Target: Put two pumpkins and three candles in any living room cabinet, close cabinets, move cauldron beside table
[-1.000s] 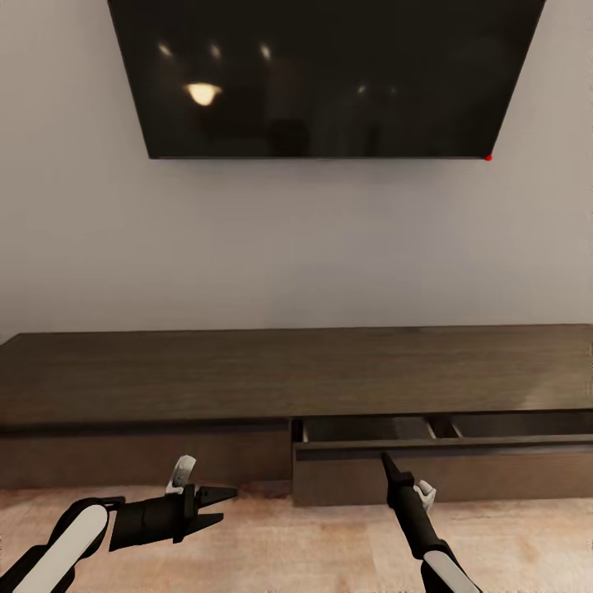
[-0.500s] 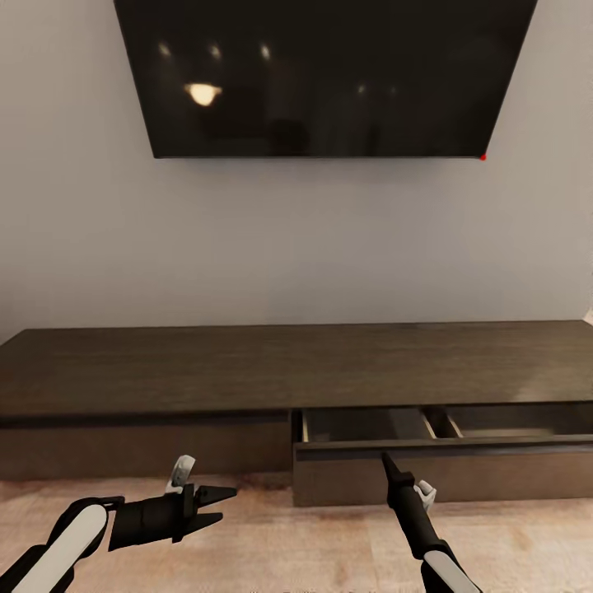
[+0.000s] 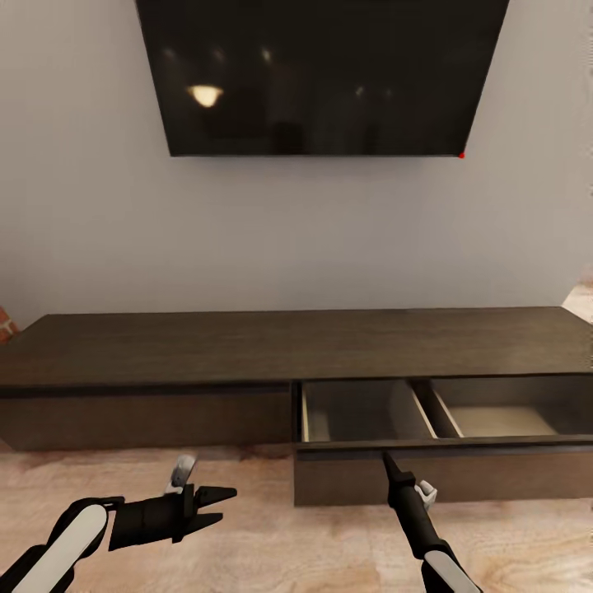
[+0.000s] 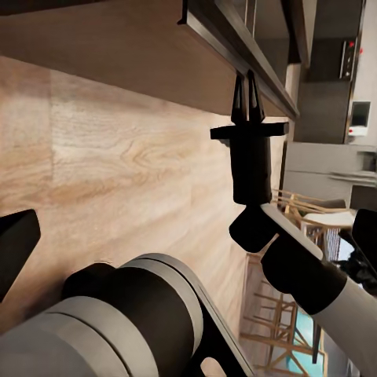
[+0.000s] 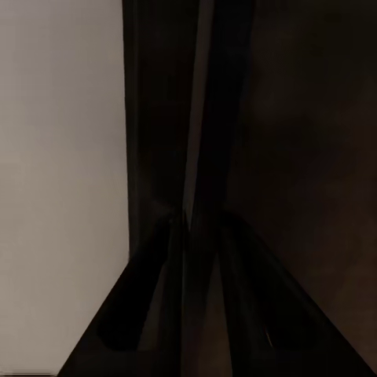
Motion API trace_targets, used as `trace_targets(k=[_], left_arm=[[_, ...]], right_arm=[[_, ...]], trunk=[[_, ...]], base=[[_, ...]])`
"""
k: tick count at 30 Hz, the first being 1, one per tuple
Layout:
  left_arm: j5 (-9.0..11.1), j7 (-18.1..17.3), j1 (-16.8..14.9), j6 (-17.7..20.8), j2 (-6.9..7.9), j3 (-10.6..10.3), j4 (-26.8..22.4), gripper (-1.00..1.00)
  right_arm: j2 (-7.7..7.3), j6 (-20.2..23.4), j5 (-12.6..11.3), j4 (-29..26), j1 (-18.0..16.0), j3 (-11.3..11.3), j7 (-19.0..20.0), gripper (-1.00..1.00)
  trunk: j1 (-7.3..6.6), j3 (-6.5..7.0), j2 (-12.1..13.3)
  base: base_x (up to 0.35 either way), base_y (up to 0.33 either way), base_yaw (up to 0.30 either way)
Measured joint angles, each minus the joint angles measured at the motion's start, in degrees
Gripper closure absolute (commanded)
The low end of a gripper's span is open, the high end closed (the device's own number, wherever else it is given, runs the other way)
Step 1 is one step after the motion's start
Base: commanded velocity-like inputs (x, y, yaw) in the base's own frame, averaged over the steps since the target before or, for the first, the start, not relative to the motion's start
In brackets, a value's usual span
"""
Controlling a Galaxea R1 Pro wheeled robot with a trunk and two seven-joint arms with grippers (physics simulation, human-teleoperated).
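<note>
Wood floor (image 3: 263,560) — open-drawered cabinet (image 3: 247,346)

**Drawer slides further open**

The cabinet (image 3: 247,350) sits smaller and farther off than a second ago: the camera has backed away. Its drawer (image 3: 445,445), at four o'clock, gapes wider, showing two pale compartments. The right gripper (image 3: 385,461) stays at its front.
</note>
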Motion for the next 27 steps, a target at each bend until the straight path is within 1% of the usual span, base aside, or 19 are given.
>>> trace_targets(k=[8, 22, 27], left_arm=[[0.0, 0.0, 0.0, 0.0, 0.0, 0.0, 0.0, -1.0], [0.0, 0.0, 0.0, 0.0, 0.0, 0.0, 0.0, -1.0], [0.0, 0.0, 0.0, 0.0, 0.0, 0.0, 0.0, -1.0]], right_arm=[[0.0, 0.0, 0.0, 0.0, 0.0, 0.0, 0.0, 1.0], [-0.01, -0.1, -0.1, 0.0, 0.0, -0.1, 0.0, 1.0], [-0.01, 0.0, -0.1, 0.0, 0.0, -0.1, 0.0, 1.0]], trunk=[[-0.02, 0.0, 0.0], [-0.01, 0.0, 0.0], [-0.02, 0.0, 0.0]], base=[[-0.052, 0.0, 0.0], [-0.144, 0.0, 0.0], [-0.035, 0.0, 0.0]])
